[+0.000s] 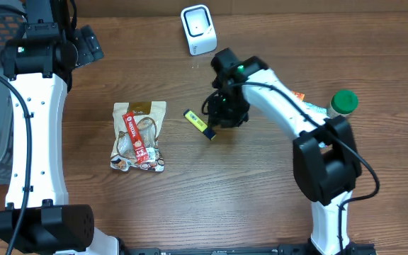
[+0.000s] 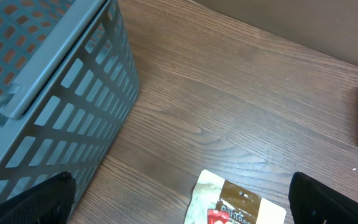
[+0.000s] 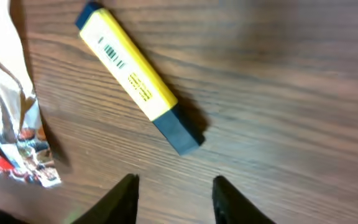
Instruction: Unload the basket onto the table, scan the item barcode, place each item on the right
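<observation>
A yellow highlighter (image 1: 199,124) with dark blue ends lies flat on the wooden table, left of my right gripper (image 1: 223,115). In the right wrist view the highlighter (image 3: 129,74) shows a small barcode on its upper side. It lies just beyond my right gripper (image 3: 176,182), whose jaws stand apart with only bare wood between them. A white barcode scanner (image 1: 198,30) stands at the back of the table. My left gripper (image 2: 179,190) hangs wide open and holds nothing, with the top edge of a snack bag (image 2: 238,200) below it.
The snack bag (image 1: 139,136) lies left of centre and shows at the left edge in the right wrist view as a crinkled bag (image 3: 11,124). A grey mesh basket (image 2: 48,87) stands at the far left. A green-capped bottle (image 1: 343,103) lies at the right.
</observation>
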